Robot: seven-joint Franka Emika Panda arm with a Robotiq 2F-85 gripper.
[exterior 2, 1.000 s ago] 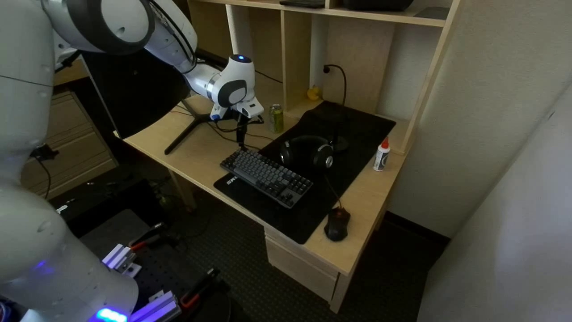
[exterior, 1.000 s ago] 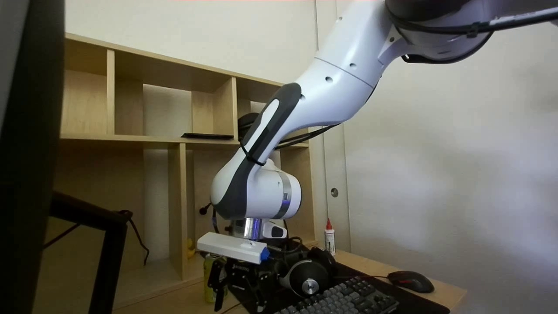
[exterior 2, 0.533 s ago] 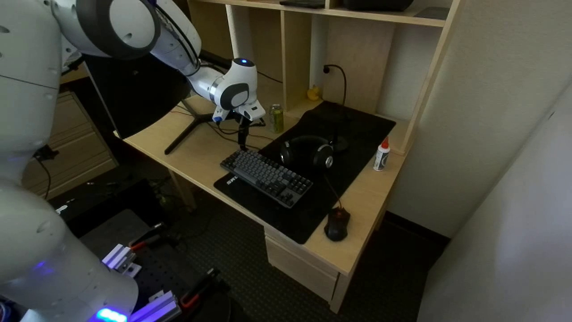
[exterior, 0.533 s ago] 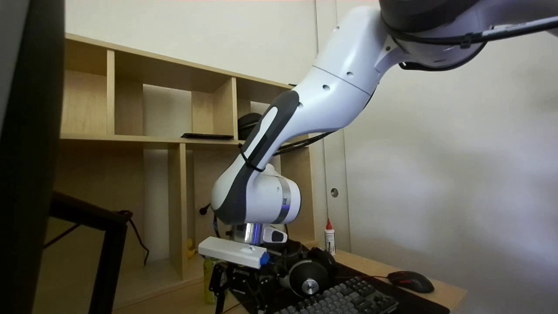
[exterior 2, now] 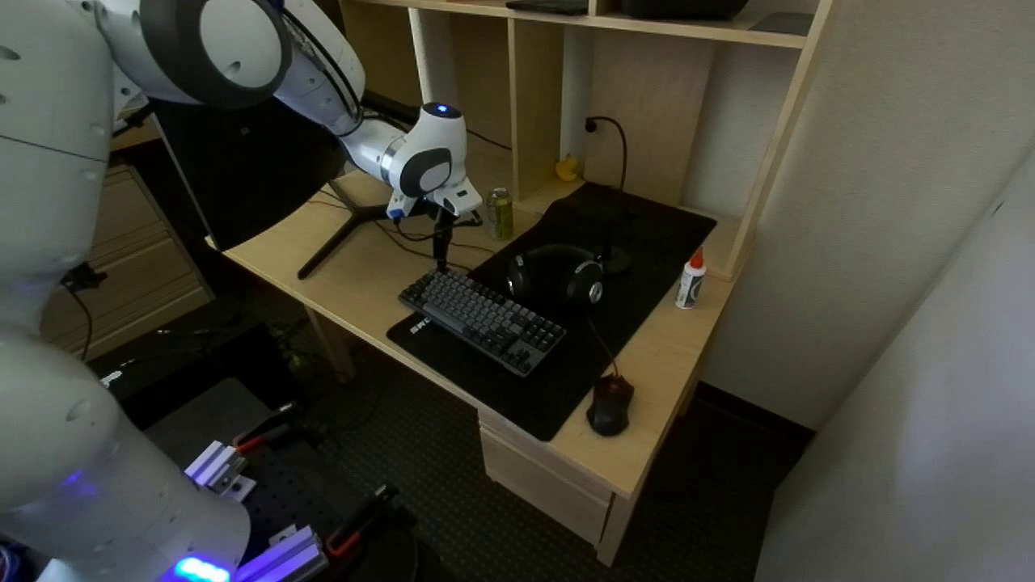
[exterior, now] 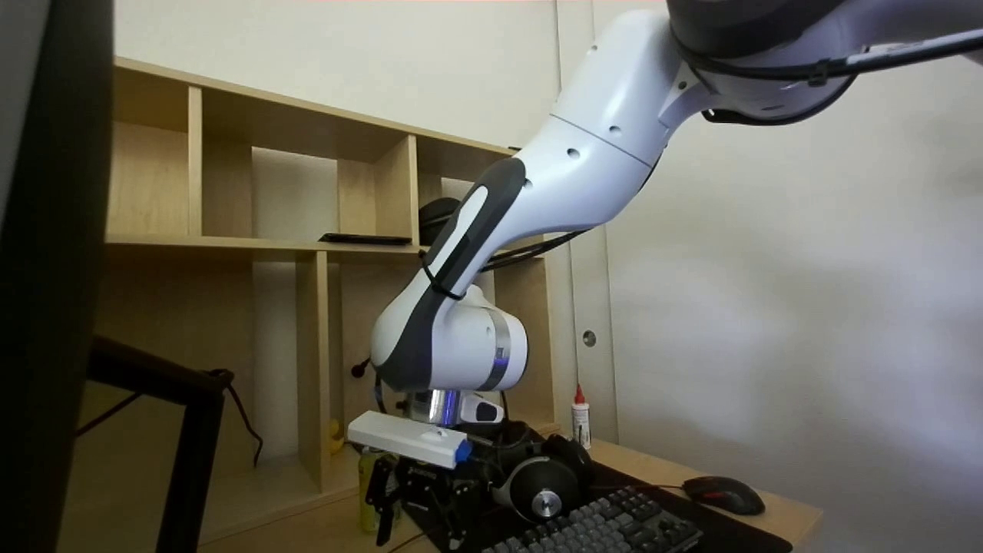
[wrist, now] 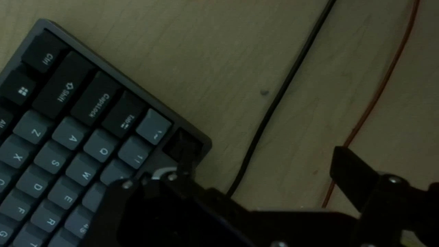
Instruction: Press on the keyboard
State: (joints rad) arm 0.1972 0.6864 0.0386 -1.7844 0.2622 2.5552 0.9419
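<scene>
The black keyboard (exterior 2: pixel 485 319) lies flat, partly on a black desk mat, in both exterior views (exterior: pixel 603 530). In the wrist view the keyboard (wrist: pixel 68 161) fills the lower left, its corner pointing right. My gripper (wrist: pixel 267 161) is open with nothing between its fingers. One finger is over the dark key at the keyboard's corner, and the other is over bare desk beside it. In an exterior view the gripper (exterior 2: pixel 441 263) points down at the keyboard's far left corner. It also shows in the other exterior picture (exterior: pixel 421 530). I cannot tell whether the fingertip touches the key.
Headphones (exterior 2: pixel 558 279) and a mouse (exterior 2: pixel 610 404) are near the keyboard. A can (exterior 2: pixel 500 214) stands behind the gripper. A monitor (exterior 2: pixel 242 178) is at left, a glue bottle (exterior 2: pixel 690 280) at right. A black cable (wrist: pixel 271 109) and red cable (wrist: pixel 380 85) cross the desk.
The arm moved down towards the keyboard's corner by half a second ago. Since then the gripper has risen slightly. The keyboard has not moved.
</scene>
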